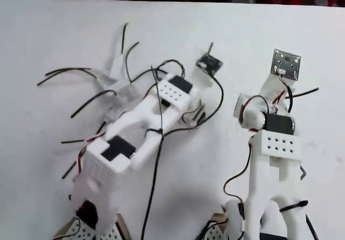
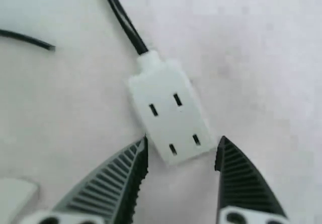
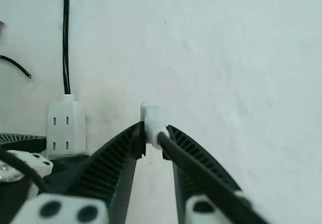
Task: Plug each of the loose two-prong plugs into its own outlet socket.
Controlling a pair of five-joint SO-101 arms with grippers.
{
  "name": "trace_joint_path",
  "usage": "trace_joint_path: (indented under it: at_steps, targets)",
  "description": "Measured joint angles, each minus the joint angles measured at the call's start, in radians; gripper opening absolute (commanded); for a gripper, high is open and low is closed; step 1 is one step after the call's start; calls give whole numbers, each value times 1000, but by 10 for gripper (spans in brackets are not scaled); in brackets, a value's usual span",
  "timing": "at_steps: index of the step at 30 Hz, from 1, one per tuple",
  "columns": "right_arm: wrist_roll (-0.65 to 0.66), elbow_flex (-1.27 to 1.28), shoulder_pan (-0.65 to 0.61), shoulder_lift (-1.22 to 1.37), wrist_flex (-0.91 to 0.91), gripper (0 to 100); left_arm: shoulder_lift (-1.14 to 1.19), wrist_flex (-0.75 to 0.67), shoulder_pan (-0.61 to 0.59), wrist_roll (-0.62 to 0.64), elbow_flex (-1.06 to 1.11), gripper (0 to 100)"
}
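Note:
A white outlet socket (image 2: 168, 110) with two pairs of slots lies flat on the white table, a black cord leaving its far end. My left gripper (image 2: 183, 143) is open, one finger on each side of the socket's near end. My right gripper (image 3: 155, 131) is shut on a white two-prong plug (image 3: 152, 117), whose black cord (image 3: 201, 176) trails back over one finger. The plug's tip sits low over the table. The same socket (image 3: 64, 126) lies a short way to the side of the held plug.
Several loose black cords (image 1: 89, 102) with pale plug ends (image 1: 116, 64) are spread over the table's left part. The left arm (image 1: 140, 127) reaches diagonally over them. The right arm (image 1: 272, 159) stands on the right. A dark part of the other arm (image 3: 20, 153) sits beside the socket.

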Motion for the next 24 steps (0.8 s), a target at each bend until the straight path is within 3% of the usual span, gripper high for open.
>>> trace_joint_path:
  at_steps: [8, 11, 18, 24]
  targets:
    - [0, 0, 0, 0, 0, 17, 12, 132, -6, -316, -15, 192]
    - [0, 0, 0, 0, 0, 17, 12, 152, -11, -370, -20, 193]
    - [0, 0, 0, 0, 0, 17, 12, 158, -37, -249, -61, 310]
    - [0, 0, 0, 0, 0, 17, 14, 143, -31, -17, -106, 343]
